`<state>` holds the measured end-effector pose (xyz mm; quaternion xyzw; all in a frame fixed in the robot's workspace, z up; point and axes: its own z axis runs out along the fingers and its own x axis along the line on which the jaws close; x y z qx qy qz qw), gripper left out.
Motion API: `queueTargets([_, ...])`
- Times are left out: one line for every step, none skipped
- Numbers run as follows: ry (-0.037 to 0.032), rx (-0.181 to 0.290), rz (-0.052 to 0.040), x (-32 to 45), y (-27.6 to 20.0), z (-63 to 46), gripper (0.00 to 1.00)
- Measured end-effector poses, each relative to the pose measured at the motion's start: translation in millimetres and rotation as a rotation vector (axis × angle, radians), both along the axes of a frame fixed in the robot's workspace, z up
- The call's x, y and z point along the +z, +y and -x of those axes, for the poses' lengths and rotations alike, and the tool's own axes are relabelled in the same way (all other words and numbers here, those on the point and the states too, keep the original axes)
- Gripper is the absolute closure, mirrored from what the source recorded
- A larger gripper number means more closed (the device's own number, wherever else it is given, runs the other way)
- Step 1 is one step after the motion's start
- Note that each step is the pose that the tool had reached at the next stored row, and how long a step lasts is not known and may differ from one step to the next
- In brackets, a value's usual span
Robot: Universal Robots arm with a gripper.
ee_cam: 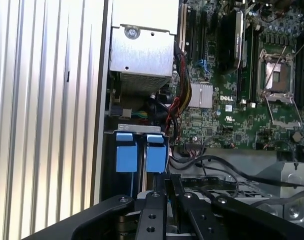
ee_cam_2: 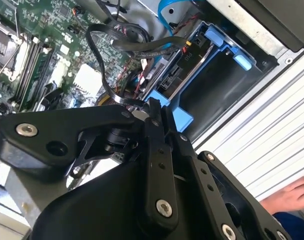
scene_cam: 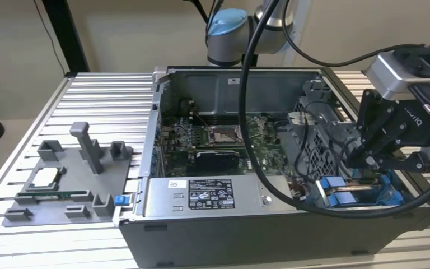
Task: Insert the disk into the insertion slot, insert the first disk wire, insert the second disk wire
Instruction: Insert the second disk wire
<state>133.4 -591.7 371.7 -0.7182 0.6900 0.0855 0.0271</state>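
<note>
1. The disk (ee_cam_2: 179, 75) is sitting inside the slot (ee_cam_2: 214, 82), just beyond the end effector's tips, its dark connector edge facing out in the second wrist view. It looks seated in the blue frame, so the first step is probably done.

2. The end effector (ee_cam_2: 156, 112) is hanging right over that connector edge with its fingers (ee_cam_2: 152, 150) pressed nearly together. They seem to be pinching something thin at the tip, likely a wire end, but the contact is hidden, so I cannot tell what, if anything, is gripped.

3. A black wire (ee_cam_2: 112, 65) is looping from the board side toward the disk, close to the fingertips. A blue cable (ee_cam_2: 164, 12) is curving in farther beyond the disk. Whether either plug is fully in cannot be told.

4. In the first wrist view, two blue tabs (ee_cam: 141, 152) are standing just ahead of the end effector (ee_cam: 167, 185), marking the bay rails that guide a drive in.

5. In the exterior view, the end effector (scene_cam: 364, 162) is reaching down into the open case (scene_cam: 223, 81), directly above the blue bay (scene_cam: 364, 193).

6. Away from the end effector, across the case, a grey tray (scene_cam: 58, 185) is lying on the ribbed surface (scene_cam: 103, 106).

7. A hand (ee_cam_2: 291, 195) is resting at the edge of the second wrist view.
</note>
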Motion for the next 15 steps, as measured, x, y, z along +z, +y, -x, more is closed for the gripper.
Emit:
queueTargets([-0.0063, 0.0, 0.0002, -1.1, 0.0, 0.2, 1.0])
queueTargets([-0.0119, 0.0, 0.0004, -2.3, 0.0, 0.4, 1.0])
queueTargets([-0.0159, 0.0, 0.002, -3.3, 0.0, 0.6, 1.0])
queueTargets([-0.0183, 0.0, 0.0052, -4.3, 0.0, 0.8, 1.0])
queueTargets([-0.0217, 0.0, 0.0076, -5.3, -0.1, 0.9, 1.0])
queueTargets([-0.0265, 0.0, 0.0092, -6.3, 0.0, 0.9, 1.0])
queueTargets([-0.0322, 0.0, 0.0106, -7.3, 0.2, 0.9, 1.0])
queueTargets([-0.0378, 0.0, 0.0119, -8.3, 0.3, 0.9, 1.0])
queueTargets([-0.0433, 0.0, 0.0129, -9.4, 0.5, 0.9, 1.0])
queueTargets([-0.0486, 0.0, 0.0138, -10.5, 0.6, 0.9, 1.0])
queueTargets([-0.0545, 0.0, 0.0148, -11.7, 0.7, 0.9, 1.0])
queueTargets([-0.0597, 0.0, 0.0156, -12.8, 0.8, 0.9, 1.0])
queueTargets([-0.0641, 0.0, 0.0163, -14.0, 0.8, 0.9, 1.0])
queueTargets([-0.0677, 0.0, 0.0167, -15.3, 0.8, 0.9, 1.0])
queueTargets([-0.0712, 0.0, 0.0169, -16.7, 0.8, 0.9, 1.0])
